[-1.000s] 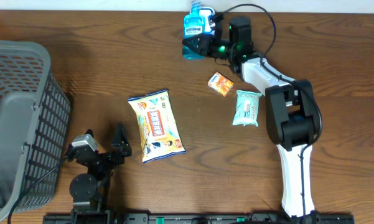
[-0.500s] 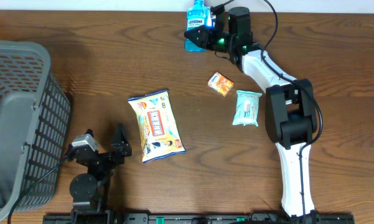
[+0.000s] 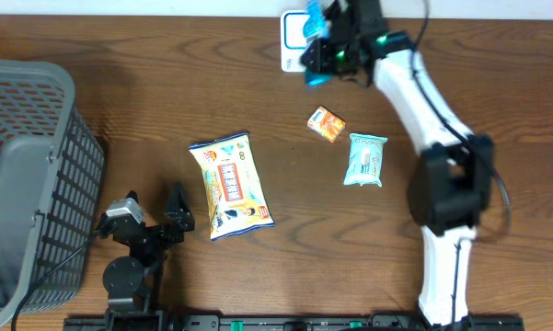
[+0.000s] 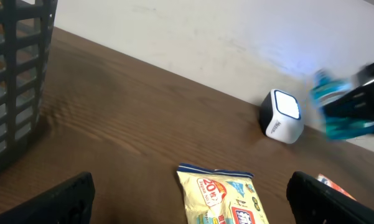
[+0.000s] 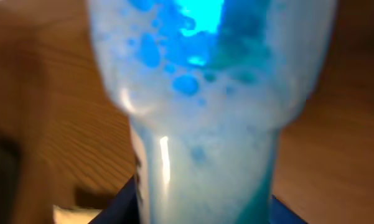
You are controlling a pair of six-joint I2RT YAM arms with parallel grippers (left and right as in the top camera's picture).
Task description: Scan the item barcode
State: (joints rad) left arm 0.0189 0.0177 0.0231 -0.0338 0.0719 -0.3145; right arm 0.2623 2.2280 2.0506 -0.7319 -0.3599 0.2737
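One basket (image 3: 72, 188), one scanner (image 4: 281, 116), one bottle (image 5: 205, 106), three packets (image 3: 230, 186) (image 3: 327, 123) (image 3: 365, 159)

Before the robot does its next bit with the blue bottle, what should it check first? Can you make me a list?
1. Grip: the right gripper is shut on the blue bottle: ok.
2. Light: the scanner window glows: ok.
3. Closeness: the bottle is right beside the scanner in the overhead view: ok.
4. Barcode turned toward the scanner: cannot tell, as the bottle is blurred.
5. Other arm: the left gripper is open, far off by the snack bag: ok.
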